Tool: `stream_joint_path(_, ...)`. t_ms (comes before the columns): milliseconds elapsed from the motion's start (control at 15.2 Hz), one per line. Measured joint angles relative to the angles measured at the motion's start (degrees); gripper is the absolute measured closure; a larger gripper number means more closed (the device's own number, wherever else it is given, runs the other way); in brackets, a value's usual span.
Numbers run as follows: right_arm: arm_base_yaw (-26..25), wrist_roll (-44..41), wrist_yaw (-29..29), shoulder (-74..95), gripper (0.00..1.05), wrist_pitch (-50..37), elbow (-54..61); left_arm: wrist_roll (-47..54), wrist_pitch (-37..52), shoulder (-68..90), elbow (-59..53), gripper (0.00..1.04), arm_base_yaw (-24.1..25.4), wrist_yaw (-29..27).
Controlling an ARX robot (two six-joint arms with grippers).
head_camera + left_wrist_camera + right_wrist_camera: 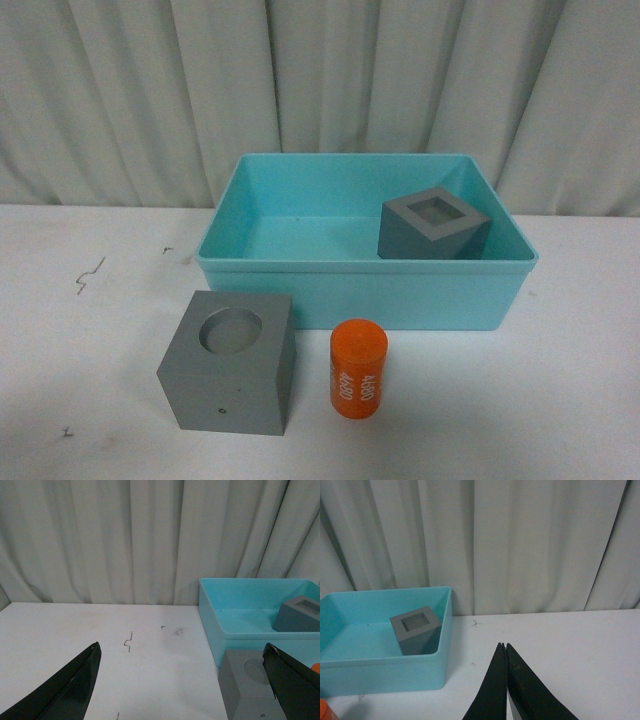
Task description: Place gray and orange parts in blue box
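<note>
1. Progress, judged from how things lie: one part of three is in. The square-recess cube sits in the right side of the box.
2. The round-recess cube and the cylinder stand upright on the counter, just in front of the box's front wall. The cube is on the left and the cylinder just beside it on the right, not touching.
3. The left pincer is spread wide and empty, with the round-recess cube ahead near its right finger. The right pincer is clenched on nothing, fingers pressed together, over bare counter to the right of the box.
4. The step in hand looks like picking the second part, probably the round-recess cube with the left pincer. That calls for centring over the cube, closing on two opposite flat faces, and lifting above the rim before carrying it forward.
5. The cylinder crowds the cube's right face, so finger room is tight there. The counter left of the cube is bare. The box's left half is open floor for the drop.
</note>
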State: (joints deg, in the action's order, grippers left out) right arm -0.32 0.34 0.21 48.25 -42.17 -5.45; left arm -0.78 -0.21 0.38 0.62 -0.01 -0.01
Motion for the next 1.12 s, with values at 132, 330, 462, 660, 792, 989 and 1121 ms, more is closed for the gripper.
stream_joint_path(132,0.0,0.0,0.0,-5.16,1.03,3.32,1.6,0.0,0.0,0.0,0.0,0.07,0.0,0.0)
stream_joint_path(330,0.0,-0.02,-0.02,-10.14,1.03,5.4,4.74,0.0,0.0,0.0,0.0,0.07,0.0,0.0)
stream_joint_path(462,0.0,-0.02,-0.02,-16.26,1.03,10.47,4.76,0.0,0.02,0.0,0.0,0.07,0.0,0.0)
stream_joint_path(660,0.0,-0.02,-0.02,-22.86,1.03,16.92,4.79,-0.02,0.02,0.0,0.0,0.07,0.0,0.0)
stream_joint_path(792,0.0,-0.02,-0.02,-27.67,1.03,21.68,4.79,0.0,0.0,0.0,0.0,0.07,0.0,0.0)
stream_joint_path(989,0.0,-0.02,-0.02,-33.35,1.03,27.21,4.79,-0.02,0.0,0.0,0.0,0.07,0.0,0.0)
stream_joint_path(1121,0.0,-0.02,-0.02,-36.24,1.03,30.08,4.79,0.0,0.0,0.0,0.0,0.07,0.0,0.0)
